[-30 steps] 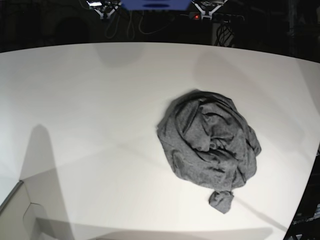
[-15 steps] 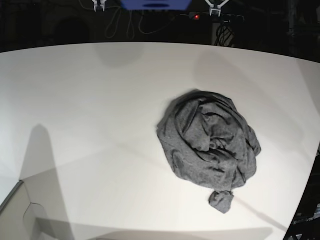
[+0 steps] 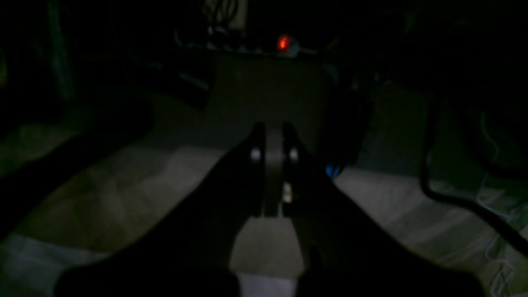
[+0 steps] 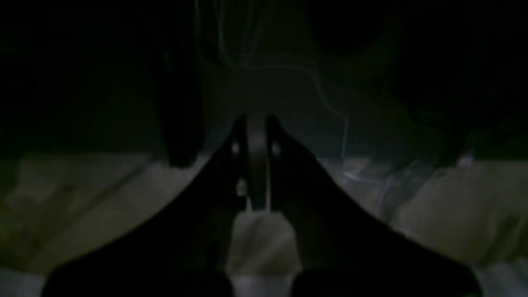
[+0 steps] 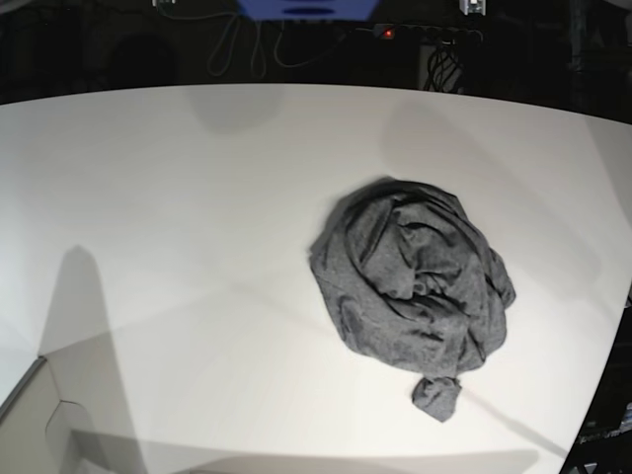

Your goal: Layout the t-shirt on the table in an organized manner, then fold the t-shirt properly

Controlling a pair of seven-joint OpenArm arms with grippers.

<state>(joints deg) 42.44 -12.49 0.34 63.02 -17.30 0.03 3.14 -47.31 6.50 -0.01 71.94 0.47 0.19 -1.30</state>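
**Mia:** Both grippers have slid up toward the top edge in the base view. Before, you could see more of them. Now only tiny bits peek in. The t-shirt [image 5: 410, 291] has not moved at all.

**Ben:** Where is the shirt now?

**Mia:** It sits on the table [image 5: 158, 227], a bit right of the middle. It is well apart from both grippers. Nothing touches it.

**Ben:** What does it look like?

**Mia:** It is dark grey and all scrunched up in a round, wrinkly heap. One small lump of cloth sticks out at the bottom of the heap, near the table's edge.

**Ben:** And the grippers?

**Mia:** Going left to right in the base view, the right gripper [image 4: 256, 123] comes first. In its own wrist view, its two dark fingers are pressed together with nothing between them. It is very dark there, and it points at dim floor and thin cables. The left gripper [image 3: 274, 130] is squeezed closed too, and it is also empty. A little red light [image 3: 283, 42] glows far ahead of it. Both arms are pulled back off the table.
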